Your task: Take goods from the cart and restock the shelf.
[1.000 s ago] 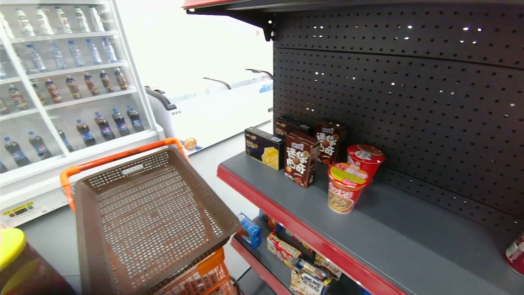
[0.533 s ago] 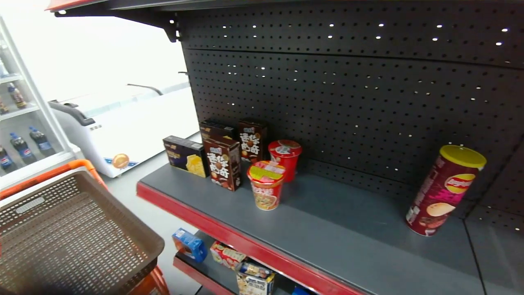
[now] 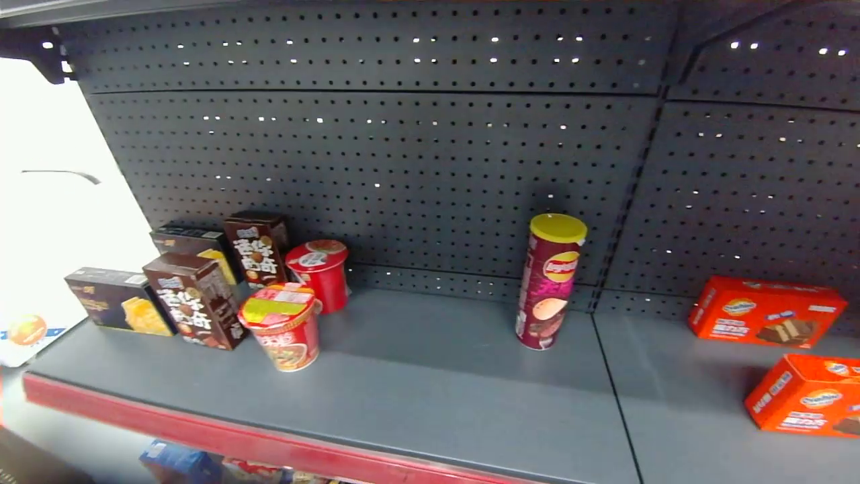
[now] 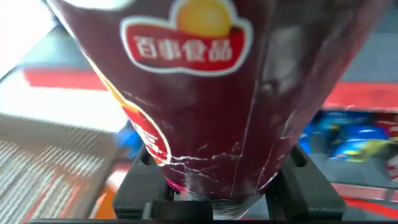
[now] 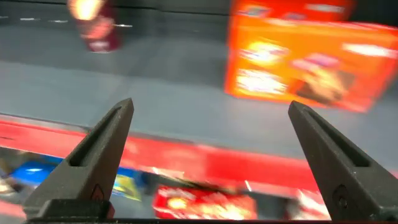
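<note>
My left gripper (image 4: 211,190) is clamped on the base of a maroon can (image 4: 205,93), carried in front of the red shelf lip and not yet over the deck. My right gripper (image 5: 211,106) hangs with its fingers wide apart and nothing between them, level with the shelf edge and facing an orange box (image 5: 298,62). What has changed in the last second is my view. The head camera has swung off the cart and now looks squarely at the shelf (image 3: 437,383), so the goods only seem to have slid across. I take that as the pick being finished and the placing about to begin. On the deck, two noodle cups (image 3: 282,326) and some brown boxes (image 3: 195,306) crowd 9 o'clock, and a second can (image 3: 549,282) stands upright near 1 o'clock. Two orange boxes (image 3: 766,312) lie at 3 o'clock. The bare stretch between the cups and the second can looks to me like the place for mine, just beside its twin and in front of the pegboard (image 3: 403,168).
</note>
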